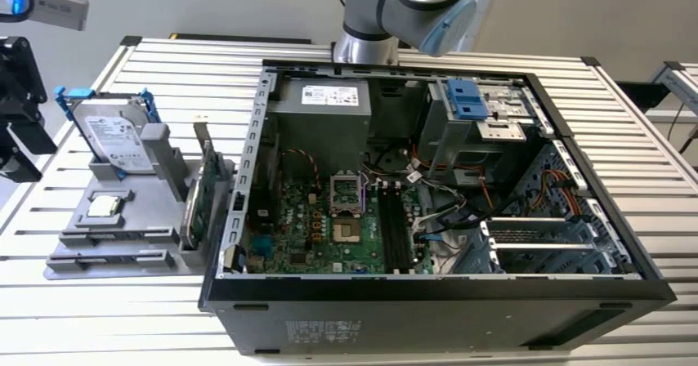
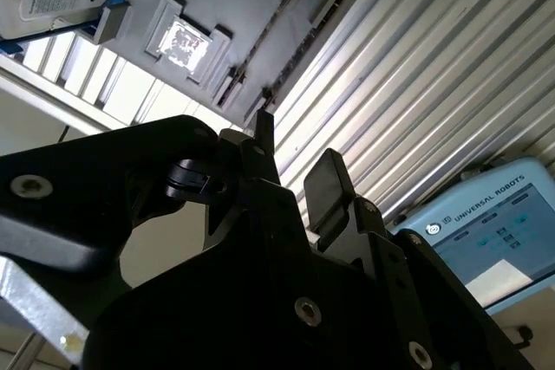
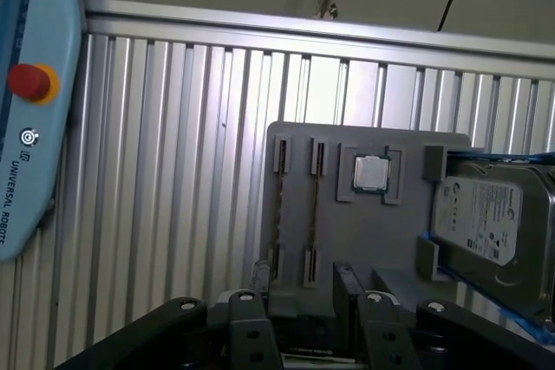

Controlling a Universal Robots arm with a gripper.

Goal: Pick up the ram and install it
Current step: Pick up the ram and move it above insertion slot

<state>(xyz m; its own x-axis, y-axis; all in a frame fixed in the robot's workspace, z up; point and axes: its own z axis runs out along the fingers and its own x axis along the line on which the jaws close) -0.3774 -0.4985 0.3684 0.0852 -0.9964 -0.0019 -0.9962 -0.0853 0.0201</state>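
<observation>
The ram (image 3: 279,214) shows as a thin strip standing on edge in a long slot of the grey fixture (image 3: 381,240); a second strip like it (image 3: 313,214) sits in the slot beside it. In the second wrist view the same strips (image 2: 260,36) run across the fixture. My gripper (image 2: 295,160) is open, nothing between its black fingers (image 2: 328,184). It hangs off the side of the fixture, apart from the ram. In the exterior view the black wrist assembly (image 1: 16,104) is at the far left edge, left of the fixture (image 1: 163,178).
The fixture also holds a silver hard drive in a blue frame (image 1: 114,133), a processor chip (image 1: 105,206) and an upright green card (image 1: 202,190). The open computer case (image 1: 436,178) with its motherboard (image 1: 327,227) fills the middle. A teach pendant (image 3: 26,110) lies on the slatted table.
</observation>
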